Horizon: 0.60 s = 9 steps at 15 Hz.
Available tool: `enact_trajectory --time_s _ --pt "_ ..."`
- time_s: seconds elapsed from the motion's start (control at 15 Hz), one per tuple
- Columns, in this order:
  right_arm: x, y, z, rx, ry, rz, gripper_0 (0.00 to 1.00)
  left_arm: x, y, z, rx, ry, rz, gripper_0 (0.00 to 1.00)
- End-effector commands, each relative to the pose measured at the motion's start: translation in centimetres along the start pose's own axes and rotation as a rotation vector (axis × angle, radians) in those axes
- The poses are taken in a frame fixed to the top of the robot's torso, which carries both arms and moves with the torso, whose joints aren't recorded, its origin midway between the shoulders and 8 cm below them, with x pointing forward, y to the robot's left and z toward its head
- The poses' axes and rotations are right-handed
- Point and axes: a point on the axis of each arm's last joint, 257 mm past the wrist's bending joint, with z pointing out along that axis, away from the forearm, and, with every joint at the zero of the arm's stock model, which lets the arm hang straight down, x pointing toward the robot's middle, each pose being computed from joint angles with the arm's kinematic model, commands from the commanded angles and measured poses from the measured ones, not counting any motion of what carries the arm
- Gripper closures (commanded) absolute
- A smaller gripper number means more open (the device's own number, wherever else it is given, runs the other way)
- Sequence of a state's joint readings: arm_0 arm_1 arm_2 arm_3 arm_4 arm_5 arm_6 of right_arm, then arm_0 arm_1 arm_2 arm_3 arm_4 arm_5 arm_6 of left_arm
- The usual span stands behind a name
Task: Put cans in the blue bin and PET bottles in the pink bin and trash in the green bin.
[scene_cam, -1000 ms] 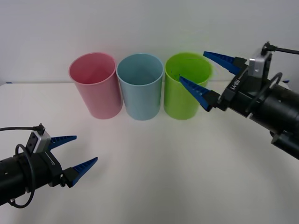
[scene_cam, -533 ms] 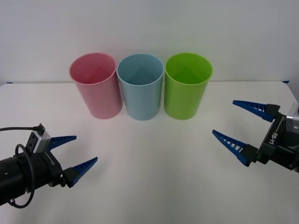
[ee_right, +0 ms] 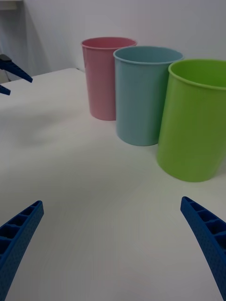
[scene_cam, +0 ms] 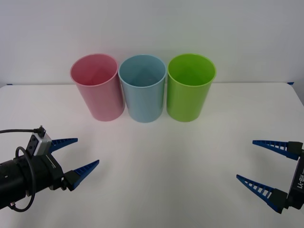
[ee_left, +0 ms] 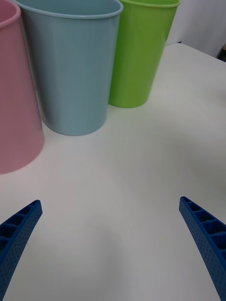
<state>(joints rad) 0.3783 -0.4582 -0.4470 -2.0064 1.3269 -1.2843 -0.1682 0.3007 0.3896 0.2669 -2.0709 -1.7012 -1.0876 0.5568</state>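
Observation:
Three tall bins stand in a row at the back of the white table: the pink bin (scene_cam: 97,88) on the left, the blue bin (scene_cam: 142,90) in the middle and the green bin (scene_cam: 190,88) on the right. My left gripper (scene_cam: 88,151) hovers open and empty at the front left. At the front right, well short of the bins, my right gripper (scene_cam: 245,159) is also open and holds nothing. The right wrist view looks at the pink bin (ee_right: 103,80), blue bin (ee_right: 141,99) and green bin (ee_right: 195,122) beyond my open right gripper (ee_right: 112,202). Cans, PET bottles and trash are out of view.
Bare white table (scene_cam: 161,156) stretches between both grippers and the bins. A plain white wall rises close behind the bins. The left wrist view has the blue bin (ee_left: 70,70) and green bin (ee_left: 141,51) ahead and the pink bin (ee_left: 14,94) at the side.
My right gripper has pulled back from the green bin's rim and dropped to the table's front right, staying open. The left arm has not moved.

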Motion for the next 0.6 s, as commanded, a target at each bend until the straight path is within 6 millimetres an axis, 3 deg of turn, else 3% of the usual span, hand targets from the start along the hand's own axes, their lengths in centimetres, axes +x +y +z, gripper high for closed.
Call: enact_trajectory --time_s 0.07,0.6 --pt "1.4 0.3 -0.8 -0.021 0.038 -0.019 0.0 0.0 0.0 0.0 0.0 0.0 0.0 0.0" --pt "2.6 0.5 -1.0 -0.022 0.079 -0.04 0.0 0.0 0.0 0.0 0.0 0.0 0.0 0.0"
